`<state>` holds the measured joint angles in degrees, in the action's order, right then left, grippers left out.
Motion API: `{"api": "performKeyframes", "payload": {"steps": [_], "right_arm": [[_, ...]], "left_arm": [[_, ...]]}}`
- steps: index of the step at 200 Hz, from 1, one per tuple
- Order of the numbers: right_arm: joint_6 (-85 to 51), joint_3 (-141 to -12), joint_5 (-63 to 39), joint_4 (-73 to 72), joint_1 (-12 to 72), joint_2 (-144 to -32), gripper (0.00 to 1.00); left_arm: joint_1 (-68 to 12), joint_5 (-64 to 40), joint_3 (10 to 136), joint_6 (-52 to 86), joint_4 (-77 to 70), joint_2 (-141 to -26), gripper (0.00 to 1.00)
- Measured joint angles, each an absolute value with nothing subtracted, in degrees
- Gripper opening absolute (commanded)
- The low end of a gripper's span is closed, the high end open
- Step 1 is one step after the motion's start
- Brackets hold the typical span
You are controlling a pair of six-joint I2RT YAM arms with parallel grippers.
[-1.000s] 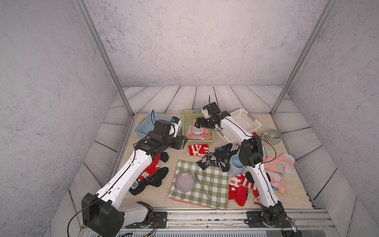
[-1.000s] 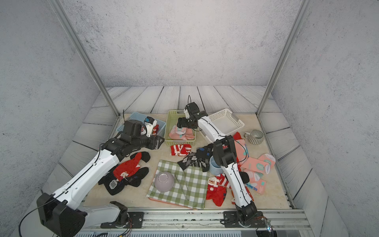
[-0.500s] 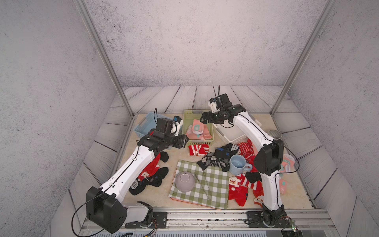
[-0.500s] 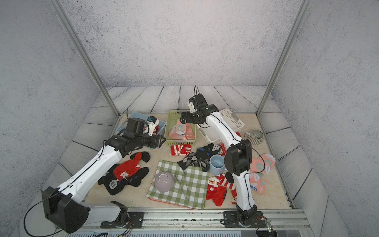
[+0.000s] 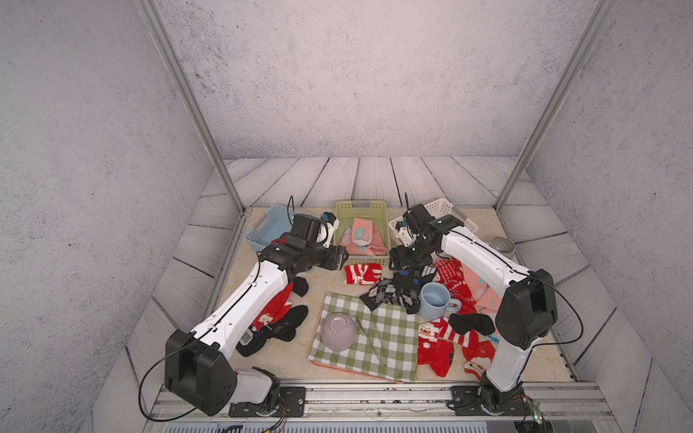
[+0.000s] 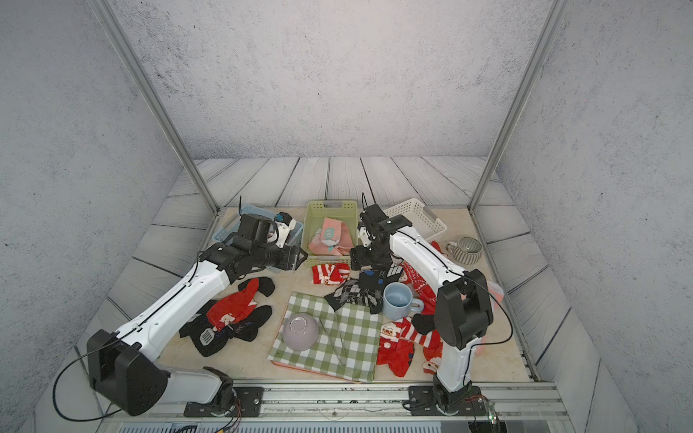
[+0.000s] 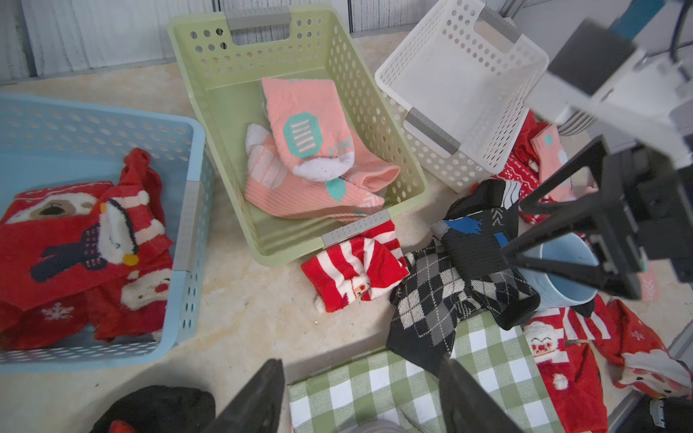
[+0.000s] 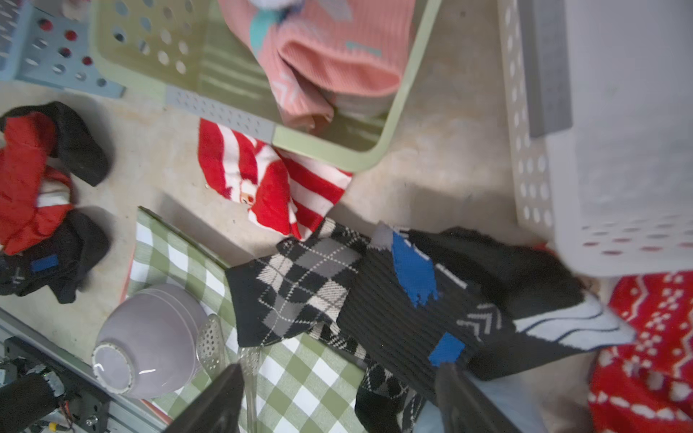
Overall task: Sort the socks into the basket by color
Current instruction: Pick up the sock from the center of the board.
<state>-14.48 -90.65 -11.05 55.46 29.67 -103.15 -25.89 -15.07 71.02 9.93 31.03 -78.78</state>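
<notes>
Fingers spread wide on the right gripper (image 8: 339, 369), nothing between them, hovering right over the black sock (image 8: 431, 300) with blue patches. In a top view that sock sits at the gripper's 6 o'clock, draped on the argyle sock (image 5: 386, 296), the heap running roughly 2 to 8 o'clock. Left gripper (image 7: 362, 365), open and empty, hangs farther off at 9 o'clock. White basket (image 7: 433, 129), at 1 o'clock, looks the likely drop.

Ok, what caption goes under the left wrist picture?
Red socks in the blue basket, pink socks in the green basket, white basket empty.
</notes>
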Motion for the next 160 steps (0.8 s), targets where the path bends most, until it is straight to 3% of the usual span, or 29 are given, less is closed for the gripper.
{"api": "performKeyframes", "payload": {"steps": [38, 98, 126, 160], "right_arm": [[-14.33, -85.01, -6.55, 53.10, 30.30, -105.08, 0.91], [-15.20, -84.77, -1.80, 48.84, 30.30, -109.84, 0.81], [-15.99, -84.79, 0.14, 47.37, 30.30, -110.56, 0.60], [-17.02, -84.77, 1.10, 46.26, 30.30, -110.56, 0.18]], "left_arm": [[-25.89, -16.43, 71.50, 10.94, 30.50, -80.31, 0.68], [-25.89, -17.23, 71.50, 11.64, 30.11, -80.42, 0.68], [-25.89, -17.23, 71.50, 11.81, 30.04, -80.42, 0.68], [-25.89, -17.23, 71.50, 11.81, 30.00, -80.42, 0.68]]}}
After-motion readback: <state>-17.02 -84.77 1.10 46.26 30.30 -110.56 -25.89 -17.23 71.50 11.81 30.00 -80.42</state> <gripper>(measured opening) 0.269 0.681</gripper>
